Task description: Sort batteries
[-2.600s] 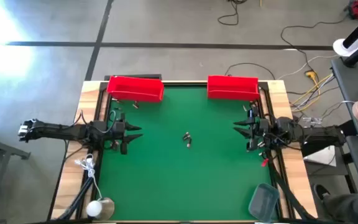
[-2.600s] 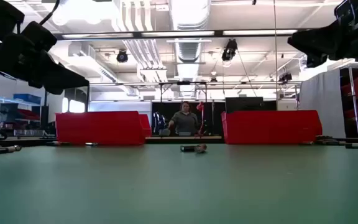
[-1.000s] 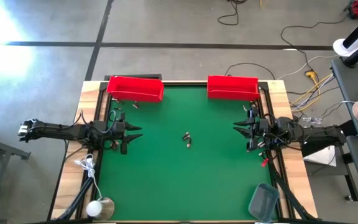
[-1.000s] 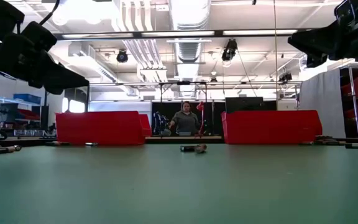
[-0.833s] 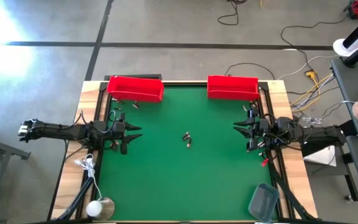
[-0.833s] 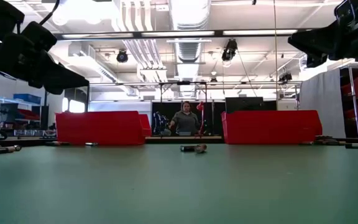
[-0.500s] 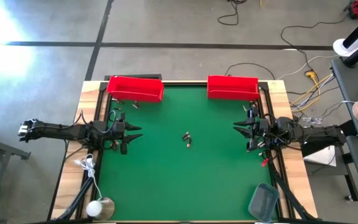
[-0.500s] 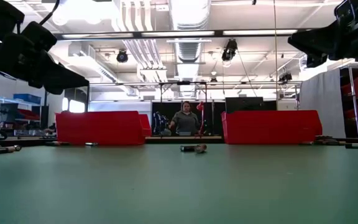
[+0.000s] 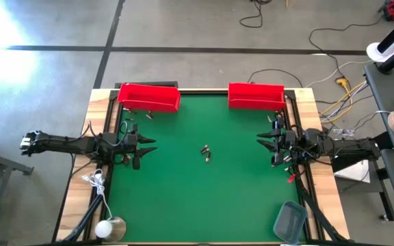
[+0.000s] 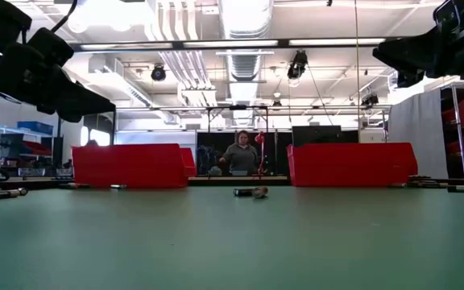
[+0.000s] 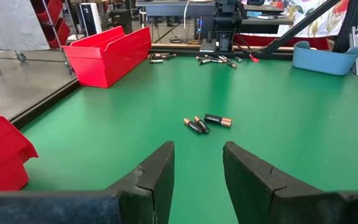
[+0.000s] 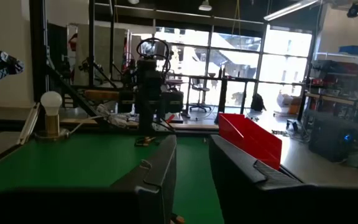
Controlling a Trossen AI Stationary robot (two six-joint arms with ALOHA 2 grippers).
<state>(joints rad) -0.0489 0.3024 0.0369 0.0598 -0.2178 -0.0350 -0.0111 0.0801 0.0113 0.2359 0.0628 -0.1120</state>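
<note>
- Overhead, in the high view, the green felt-covered surface [image 9: 204,198] carries a small cluster of dark cylindrical batteries [image 9: 206,153] close to its centre, well apart from both arms.
- Two long red plastic bins stand along the far edge: the left red bin [image 9: 149,97] at about 11 o'clock from the cluster, the right red bin [image 9: 256,96] at about 1 o'clock.
- The left claw [image 9: 144,147] waits at 9 o'clock, near the surface's left edge, fingers parted and holding nothing; the right claw [image 9: 265,143] waits at 3 o'clock by the right edge, likewise parted and empty.
- A small grey rectangular tray [image 9: 290,221] sits at the near right corner, about 5 o'clock.
- Level across the surface, the low view shows the batteries [image 10: 250,192] lying midway between the two red bins, with a person [image 10: 238,156] far off in the room behind.
- From the left wrist view, three batteries [image 11: 206,122] lie side by side beyond the left claw [image 11: 197,163], whose two dark fingers stand clearly apart with nothing between them; more loose batteries [image 11: 213,60] lie at the far edge.
- From the right wrist view, the right claw [image 12: 192,160] shows a gap between its fingers, empty, with one red bin [image 12: 250,138] beyond.
</note>
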